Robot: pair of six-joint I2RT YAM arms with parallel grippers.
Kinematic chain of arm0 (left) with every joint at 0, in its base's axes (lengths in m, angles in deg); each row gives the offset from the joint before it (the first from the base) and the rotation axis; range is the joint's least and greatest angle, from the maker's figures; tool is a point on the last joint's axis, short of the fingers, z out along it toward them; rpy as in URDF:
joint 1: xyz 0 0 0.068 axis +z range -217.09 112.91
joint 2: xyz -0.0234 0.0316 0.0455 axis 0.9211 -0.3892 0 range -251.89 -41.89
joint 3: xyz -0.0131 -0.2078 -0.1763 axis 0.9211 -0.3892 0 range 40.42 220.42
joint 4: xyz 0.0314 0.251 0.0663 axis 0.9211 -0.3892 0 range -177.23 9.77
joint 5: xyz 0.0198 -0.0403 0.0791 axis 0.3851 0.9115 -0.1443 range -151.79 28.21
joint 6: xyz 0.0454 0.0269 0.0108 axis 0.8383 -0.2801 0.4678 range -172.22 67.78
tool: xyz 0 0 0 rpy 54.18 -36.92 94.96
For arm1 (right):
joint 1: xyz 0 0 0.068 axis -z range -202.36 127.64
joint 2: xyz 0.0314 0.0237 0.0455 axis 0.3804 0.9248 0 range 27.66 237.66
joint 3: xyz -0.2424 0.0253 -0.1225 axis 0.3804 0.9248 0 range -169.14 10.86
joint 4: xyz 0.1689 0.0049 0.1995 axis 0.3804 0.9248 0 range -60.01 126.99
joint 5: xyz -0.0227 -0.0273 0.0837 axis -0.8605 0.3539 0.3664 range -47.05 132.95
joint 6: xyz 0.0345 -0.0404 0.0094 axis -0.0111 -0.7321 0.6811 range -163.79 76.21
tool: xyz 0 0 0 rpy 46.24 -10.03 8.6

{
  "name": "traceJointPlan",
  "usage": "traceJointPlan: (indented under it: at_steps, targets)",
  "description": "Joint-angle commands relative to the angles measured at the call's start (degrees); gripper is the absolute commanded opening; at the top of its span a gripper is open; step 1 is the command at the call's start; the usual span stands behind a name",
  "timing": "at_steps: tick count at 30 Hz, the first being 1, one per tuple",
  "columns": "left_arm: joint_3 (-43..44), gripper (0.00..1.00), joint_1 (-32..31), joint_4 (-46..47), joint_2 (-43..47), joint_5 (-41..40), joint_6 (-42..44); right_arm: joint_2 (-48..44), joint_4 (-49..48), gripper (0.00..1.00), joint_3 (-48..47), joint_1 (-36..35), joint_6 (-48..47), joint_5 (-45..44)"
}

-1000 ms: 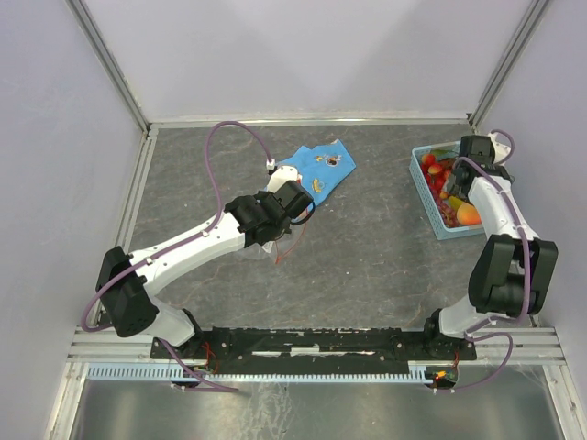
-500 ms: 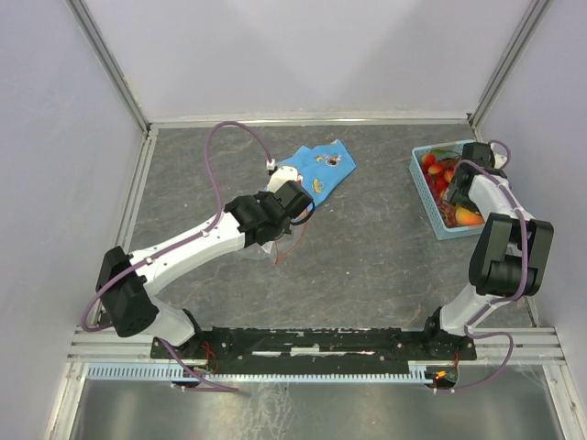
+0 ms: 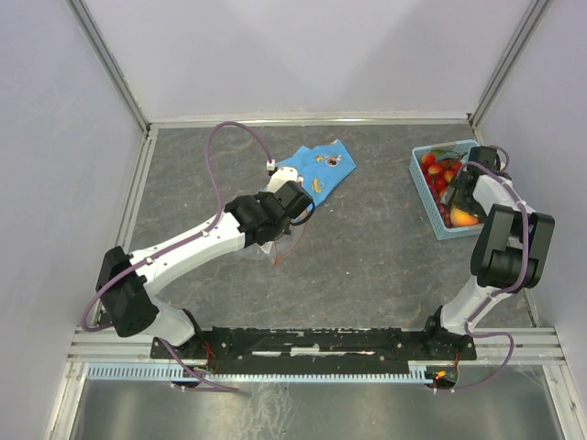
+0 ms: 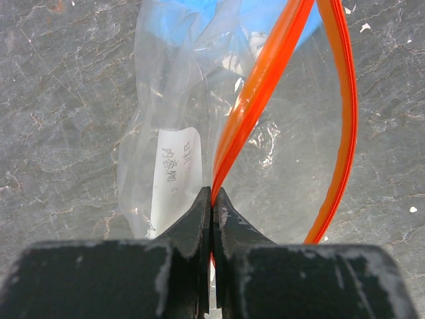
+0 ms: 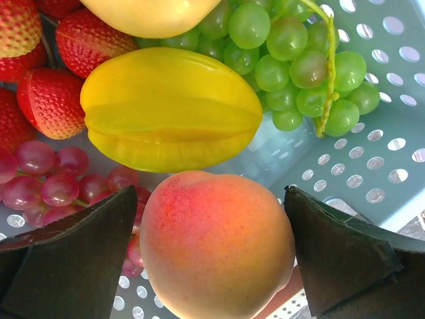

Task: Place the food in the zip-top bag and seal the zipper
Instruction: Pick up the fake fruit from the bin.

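I hold the right claw [image 5: 211, 199] wide open and empty, the peach [image 5: 216, 246] squarely between its fingers; the left claw [image 4: 212, 199] pinches the zipper [image 4: 259, 86].

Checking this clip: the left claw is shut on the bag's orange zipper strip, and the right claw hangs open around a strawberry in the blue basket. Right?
One slip: the right wrist view shows the right claw open around a peach, not a strawberry. The left claw is shut on the zipper strip, and the peach does lie in the blue basket.
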Motion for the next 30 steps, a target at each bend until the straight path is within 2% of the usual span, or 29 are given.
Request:
traceJointPlan:
  at_steps: [1, 11, 22, 30]
  targets:
    - [1.06, 0.03, 0.31, 0.42, 0.53, -0.7, -0.65, 0.37, -0.21, 0.98, -1.6, 0.23, -0.79, 2.51]
    - [2.1, 0.03, 0.31, 0.33, 0.94, -0.71, 0.18, -7.79, 3.24, 0.75, -2.22, 0.27, 3.08, 1.82]
    - [1.88, 0.03, 0.3, 0.57, 1.79, -0.35, 0.28, -17.07, 3.37, 0.68, 0.0, -0.08, 5.17, 7.86]
    - [1.83, 0.03, 0.31, 0.8, 2.32, 1.08, -0.6, -24.67, -0.86, 0.66, 3.87, -6.45, 9.75, 21.89]
